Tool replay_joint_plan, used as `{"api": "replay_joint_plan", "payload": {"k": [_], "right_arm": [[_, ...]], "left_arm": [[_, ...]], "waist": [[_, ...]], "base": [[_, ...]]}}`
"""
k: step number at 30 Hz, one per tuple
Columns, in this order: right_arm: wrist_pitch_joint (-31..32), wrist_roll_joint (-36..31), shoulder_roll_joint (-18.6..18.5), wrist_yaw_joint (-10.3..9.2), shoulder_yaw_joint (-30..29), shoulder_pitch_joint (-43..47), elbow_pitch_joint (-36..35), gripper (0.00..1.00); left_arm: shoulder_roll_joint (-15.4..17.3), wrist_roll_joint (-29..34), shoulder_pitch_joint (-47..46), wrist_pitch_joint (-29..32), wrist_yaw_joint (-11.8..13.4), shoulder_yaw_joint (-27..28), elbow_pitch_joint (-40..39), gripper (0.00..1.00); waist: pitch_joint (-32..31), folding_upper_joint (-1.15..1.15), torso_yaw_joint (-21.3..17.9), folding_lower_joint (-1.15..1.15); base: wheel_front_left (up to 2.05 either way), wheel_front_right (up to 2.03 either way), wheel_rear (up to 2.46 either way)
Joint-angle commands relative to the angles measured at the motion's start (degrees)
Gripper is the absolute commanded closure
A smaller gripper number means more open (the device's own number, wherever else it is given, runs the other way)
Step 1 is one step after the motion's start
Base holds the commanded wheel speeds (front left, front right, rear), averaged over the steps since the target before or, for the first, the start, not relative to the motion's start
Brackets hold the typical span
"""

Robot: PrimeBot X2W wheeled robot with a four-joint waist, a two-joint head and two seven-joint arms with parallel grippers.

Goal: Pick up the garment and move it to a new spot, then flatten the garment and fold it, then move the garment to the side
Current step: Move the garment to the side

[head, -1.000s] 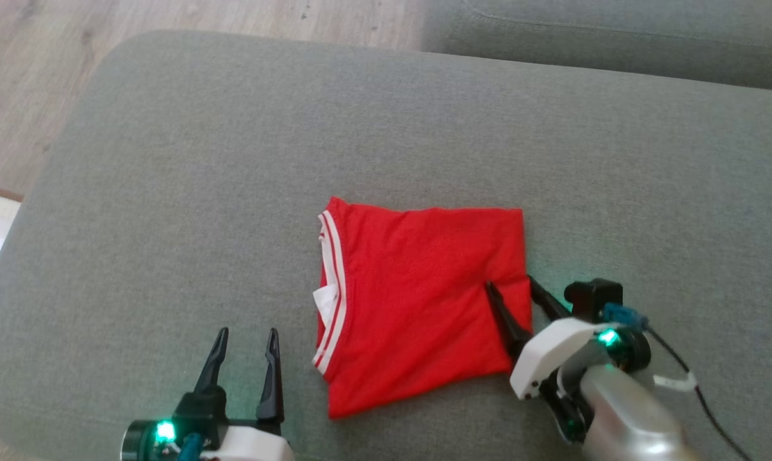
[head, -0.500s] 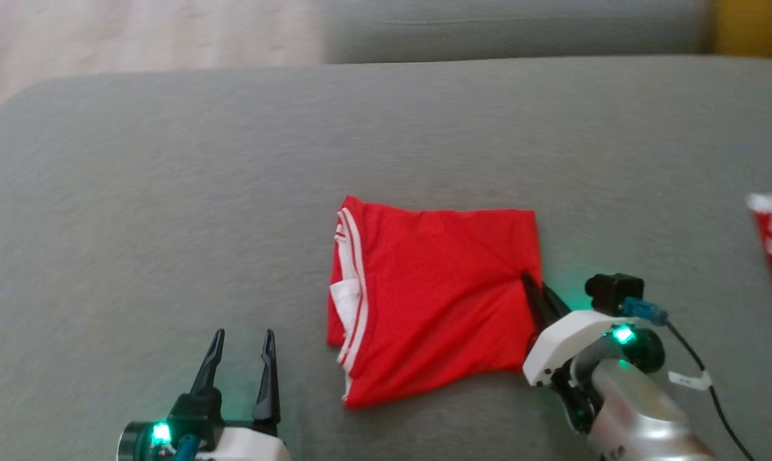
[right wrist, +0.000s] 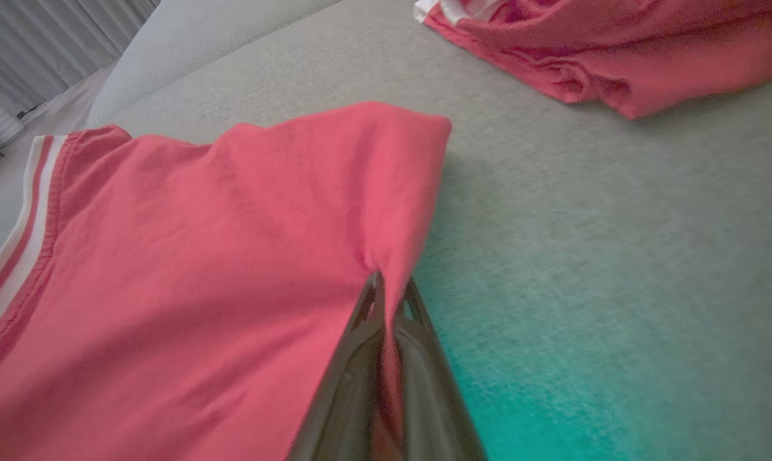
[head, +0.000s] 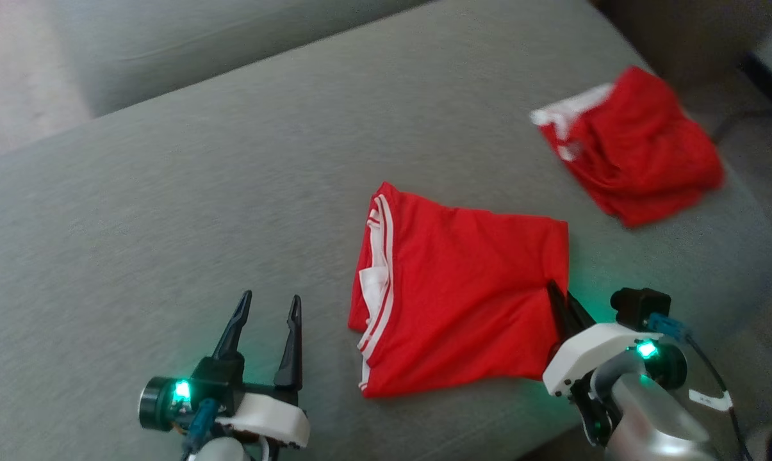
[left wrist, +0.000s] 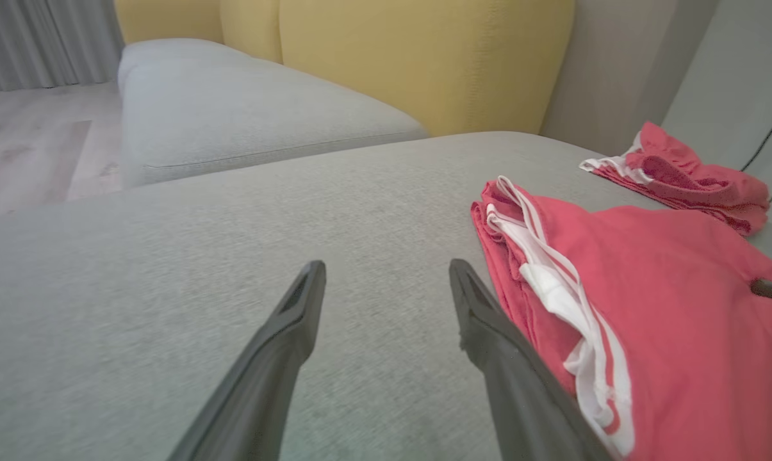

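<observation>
At seven o'clock in the head view, the left gripper hung over the grey sofa cushion, jaws spread and empty, near the folded red garment, which lay flat mid-cushion. At the garment's four o'clock edge, the right gripper had its jaws pressed together, pinching the cloth. A crumpled second red garment lay well apart at two o'clock.

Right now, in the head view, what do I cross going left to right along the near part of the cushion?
In order: left gripper, open → folded red garment → right gripper, shut on that garment's right edge.
</observation>
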Motion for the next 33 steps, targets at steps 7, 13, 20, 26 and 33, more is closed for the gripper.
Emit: {"api": "replay_joint_plan", "payload": {"k": [7, 13, 20, 26, 33], "right_arm": [[-0.63, -1.61, 0.37, -0.05, 1.07, -2.22, -2.94, 1.0], [-0.63, -3.77, -1.95, -0.05, 1.73, -9.21, -4.24, 1.0], [-0.18, -9.8, -12.48, -0.05, -2.67, -24.47, 4.26, 1.0], [0.13, -15.73, -21.38, -0.05, -11.09, -31.67, 13.42, 0.51], [-0.59, -23.13, -22.32, -0.05, -22.62, -32.9, 11.68, 0.0]], "left_arm": [[0.05, 0.14, -2.97, -0.55, -0.49, 0.25, -0.18, 0.0], [0.05, 1.42, -3.14, -0.55, -1.26, 0.07, 1.18, 0.0], [0.05, 2.25, -3.65, -0.55, -1.39, 0.38, 1.79, 0.0], [0.05, 2.75, -4.49, -0.55, -1.34, 0.79, 1.7, 0.0], [0.05, 2.52, -4.86, -0.55, -0.59, 2.28, 1.18, 0.0]], "waist": [[3.35, 0.0, -4.9, 0.0], [4.88, 0.0, -1.98, 0.0], [7.13, 0.0, 2.79, 0.0], [8.35, 0.0, 5.19, 0.0], [8.43, 0.0, 6.05, 0.0]], "base": [[0.0, 0.0, 0.0], [0.0, 0.0, 0.0], [0.0, 0.0, 0.0], [0.0, 0.0, 0.0], [0.0, 0.0, 0.0]]}}
